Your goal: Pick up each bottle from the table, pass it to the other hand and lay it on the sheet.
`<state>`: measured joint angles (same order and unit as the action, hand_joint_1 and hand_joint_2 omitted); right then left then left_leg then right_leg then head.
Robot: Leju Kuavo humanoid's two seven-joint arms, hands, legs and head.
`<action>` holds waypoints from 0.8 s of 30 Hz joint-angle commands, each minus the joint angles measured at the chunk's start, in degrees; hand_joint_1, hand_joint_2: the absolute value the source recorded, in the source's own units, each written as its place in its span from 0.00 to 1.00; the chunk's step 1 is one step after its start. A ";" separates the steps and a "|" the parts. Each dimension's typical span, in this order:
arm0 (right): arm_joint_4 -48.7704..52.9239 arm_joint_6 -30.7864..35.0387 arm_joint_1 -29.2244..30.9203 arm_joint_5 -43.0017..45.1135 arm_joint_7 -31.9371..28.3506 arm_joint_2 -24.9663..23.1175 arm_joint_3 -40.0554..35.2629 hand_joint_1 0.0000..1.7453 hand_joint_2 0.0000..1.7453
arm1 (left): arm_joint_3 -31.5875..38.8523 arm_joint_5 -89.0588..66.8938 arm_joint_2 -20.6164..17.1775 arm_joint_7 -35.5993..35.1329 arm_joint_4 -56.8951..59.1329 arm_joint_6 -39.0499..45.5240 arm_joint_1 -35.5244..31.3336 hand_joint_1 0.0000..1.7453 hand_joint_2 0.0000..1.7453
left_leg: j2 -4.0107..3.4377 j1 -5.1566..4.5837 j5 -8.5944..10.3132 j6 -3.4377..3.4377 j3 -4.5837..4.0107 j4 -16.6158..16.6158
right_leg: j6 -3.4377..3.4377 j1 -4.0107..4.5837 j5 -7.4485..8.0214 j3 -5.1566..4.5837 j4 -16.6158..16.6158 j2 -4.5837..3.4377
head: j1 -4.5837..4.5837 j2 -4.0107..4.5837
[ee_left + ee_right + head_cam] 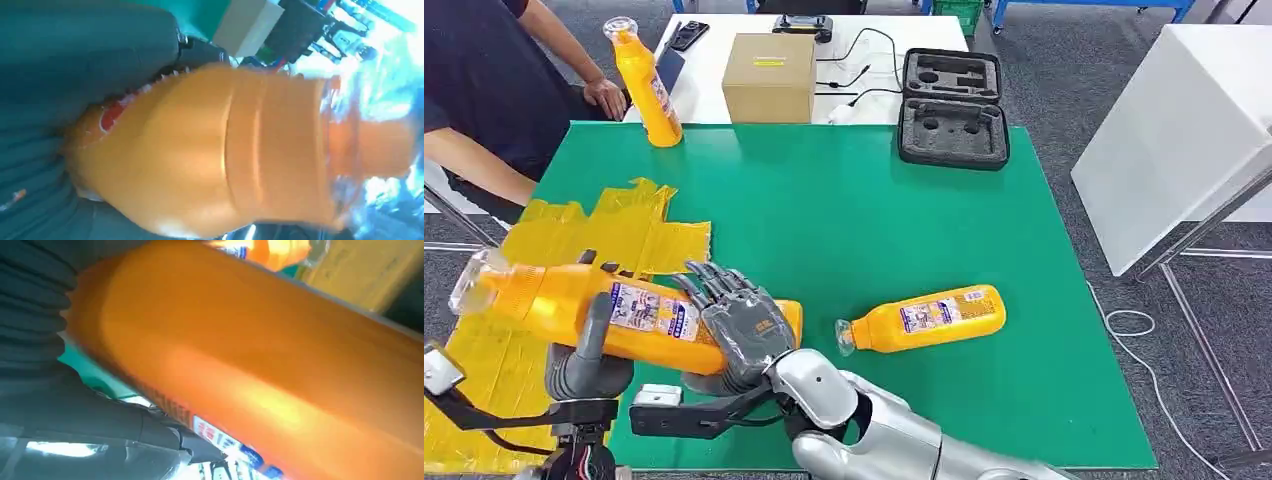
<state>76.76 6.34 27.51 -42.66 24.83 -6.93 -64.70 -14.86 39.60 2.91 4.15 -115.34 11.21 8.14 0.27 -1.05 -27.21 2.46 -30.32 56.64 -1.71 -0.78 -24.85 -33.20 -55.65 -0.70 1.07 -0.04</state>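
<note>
The left hand (589, 355) clasps 1 orange plastic bottle (604, 305), lying left-right, cap over the crumpled yellow sheet (619, 225) at near left.

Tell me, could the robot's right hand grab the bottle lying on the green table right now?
Probably not yet: the right hand is open but still at the bottle held by the left hand. The lying bottle itself sits unobstructed.

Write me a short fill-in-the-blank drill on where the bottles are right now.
1. Only the left hand grips a ____.
2. The free bottle on the green mat lies on its ____.
3. The far bottle stands ____ near a person's hand.

Missing words: bottle; side; upright
</note>
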 commanded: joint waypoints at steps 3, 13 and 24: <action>6.53 0.87 -22.18 -4.50 -3.59 15.93 18.25 0.00 0.00 | 15.00 -4.65 -0.71 4.71 -8.47 -4.46 5.36 1.00 1.00 | 0.40 0.11 -0.03 -0.13 0.23 -0.14 | 0.02 0.10 -0.09 0.42 0.26 0.43 | -0.04 0.00; 12.34 -1.44 -24.64 -5.58 -2.09 15.83 23.15 0.00 0.00 | 16.55 -2.79 -1.42 4.45 -7.29 -5.28 5.03 1.00 1.00 | 0.21 0.08 -0.12 -0.23 0.07 -0.03 | 0.09 0.07 -0.08 0.22 0.14 0.30 | 0.00 0.00; 29.75 3.54 -36.84 -9.00 -1.21 16.03 29.64 0.00 0.00 | 23.10 -14.72 -8.19 14.04 -5.53 -2.01 2.72 1.00 1.00 | 0.29 0.13 -0.17 -0.27 0.17 -0.04 | 0.10 0.13 -0.18 0.32 0.11 0.37 | -0.02 0.00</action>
<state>98.30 9.49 -5.23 -51.04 22.67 8.46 -37.59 3.68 25.83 -1.75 17.93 -122.99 8.96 13.40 0.51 -1.01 -27.24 2.45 -30.42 56.63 -1.72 -0.74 -24.88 -33.18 -55.58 -0.44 1.05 -0.04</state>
